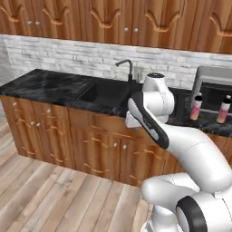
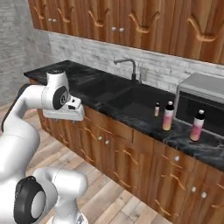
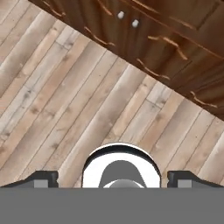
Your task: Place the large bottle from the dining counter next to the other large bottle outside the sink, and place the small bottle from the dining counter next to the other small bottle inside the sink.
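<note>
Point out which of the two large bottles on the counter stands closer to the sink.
The left large bottle, which stands by the sink's right edge; the other large bottle stands further right, in front of the microwave.

No text, brand, number or sign can be read anywhere in these pictures. The two large bottles (image 2: 168,116) (image 2: 197,125) near the right end of the counter (image 2: 144,122) may carry labels, but they are too small and blurred to tell.

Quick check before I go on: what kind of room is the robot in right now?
A kitchen, rendered: a black stone counter with a sink and faucet, wooden cabinets above and below, and a microwave beside two pink bottles.
</note>
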